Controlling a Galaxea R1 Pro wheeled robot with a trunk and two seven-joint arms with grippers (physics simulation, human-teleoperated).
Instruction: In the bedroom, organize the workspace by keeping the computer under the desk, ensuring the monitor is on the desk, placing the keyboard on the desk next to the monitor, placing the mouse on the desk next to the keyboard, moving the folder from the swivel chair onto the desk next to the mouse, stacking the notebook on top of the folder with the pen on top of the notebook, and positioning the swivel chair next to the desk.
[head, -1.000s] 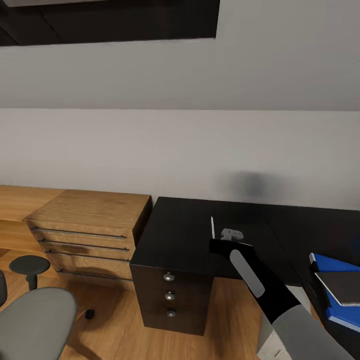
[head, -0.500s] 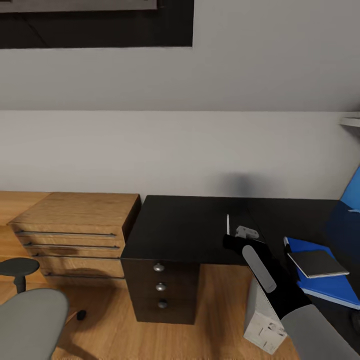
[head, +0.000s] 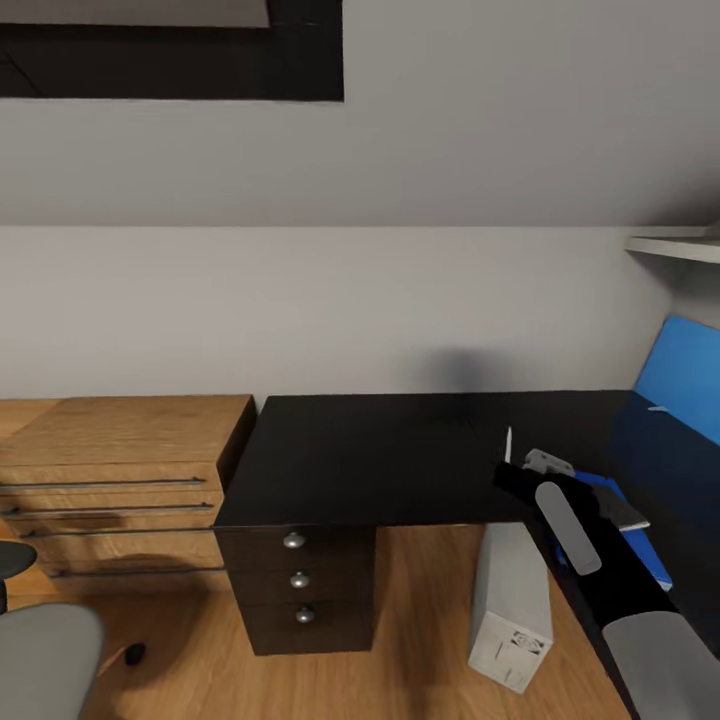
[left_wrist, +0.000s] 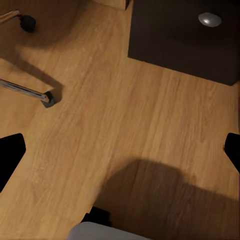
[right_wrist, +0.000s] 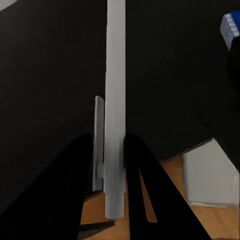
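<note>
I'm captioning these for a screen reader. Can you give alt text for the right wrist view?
The right pincer is shut on a thin white pen, held over a glossy black desk. A pale computer case stands on the wooden floor below the desk edge.
</note>
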